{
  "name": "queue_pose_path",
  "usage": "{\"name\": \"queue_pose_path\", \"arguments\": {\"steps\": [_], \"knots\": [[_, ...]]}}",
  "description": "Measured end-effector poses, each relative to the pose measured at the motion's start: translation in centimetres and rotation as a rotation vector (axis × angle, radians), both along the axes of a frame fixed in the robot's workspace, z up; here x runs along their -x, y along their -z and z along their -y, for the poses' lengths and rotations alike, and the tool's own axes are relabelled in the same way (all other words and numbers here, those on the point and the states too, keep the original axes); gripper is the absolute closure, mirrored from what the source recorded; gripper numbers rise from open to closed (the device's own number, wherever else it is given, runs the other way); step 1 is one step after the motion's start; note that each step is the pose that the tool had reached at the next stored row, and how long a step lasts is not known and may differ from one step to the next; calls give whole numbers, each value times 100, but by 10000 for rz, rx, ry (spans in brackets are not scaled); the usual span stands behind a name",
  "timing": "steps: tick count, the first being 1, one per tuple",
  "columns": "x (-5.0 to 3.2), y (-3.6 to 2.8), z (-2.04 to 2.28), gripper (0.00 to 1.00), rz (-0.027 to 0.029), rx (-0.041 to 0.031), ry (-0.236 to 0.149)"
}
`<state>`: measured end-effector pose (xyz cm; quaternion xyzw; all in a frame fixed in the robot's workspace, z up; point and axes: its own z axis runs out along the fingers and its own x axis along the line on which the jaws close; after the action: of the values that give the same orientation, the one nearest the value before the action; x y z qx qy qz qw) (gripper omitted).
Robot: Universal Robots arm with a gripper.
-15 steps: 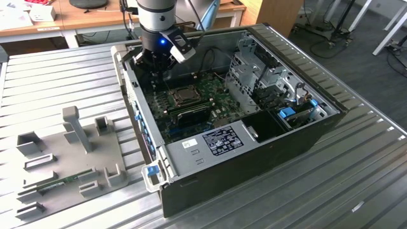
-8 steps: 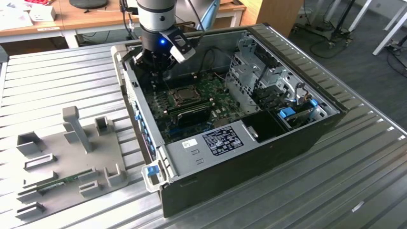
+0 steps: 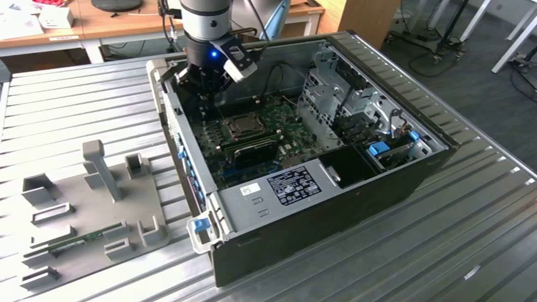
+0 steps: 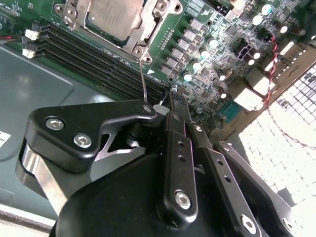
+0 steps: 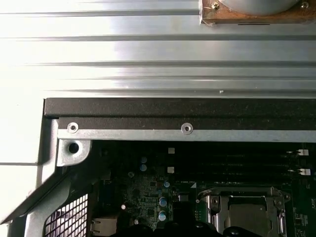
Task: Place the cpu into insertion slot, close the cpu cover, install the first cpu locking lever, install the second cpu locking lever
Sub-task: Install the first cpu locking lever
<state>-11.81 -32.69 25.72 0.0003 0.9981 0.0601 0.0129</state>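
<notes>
A ribbed metal table [image 3: 92, 94] carries an open computer case [image 3: 353, 207]. Wooden desks [image 3: 109, 25] are ranged along the far side of the room, dark floor [image 3: 470, 69] is seen at the exterior view's right, and a grey holder tray [image 3: 75, 214] is laid at its left. Inside the case, the cpu [image 4: 114, 17] is seated in the insertion slot [image 3: 238, 126] with the cpu cover [image 4: 140, 37] lowered around it. The gripper [image 4: 165, 104] is held beside the slot with its fingers drawn together, and a thin wire lever [image 4: 142, 81] is seen rising to their tips, though a grip on it cannot be confirmed.
</notes>
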Motion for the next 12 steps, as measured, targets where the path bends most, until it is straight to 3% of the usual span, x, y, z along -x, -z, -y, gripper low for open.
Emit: {"name": "queue_pose_path", "arguments": {"steps": [12], "knots": [[0,1,-43,90,0,-52,0]]}}
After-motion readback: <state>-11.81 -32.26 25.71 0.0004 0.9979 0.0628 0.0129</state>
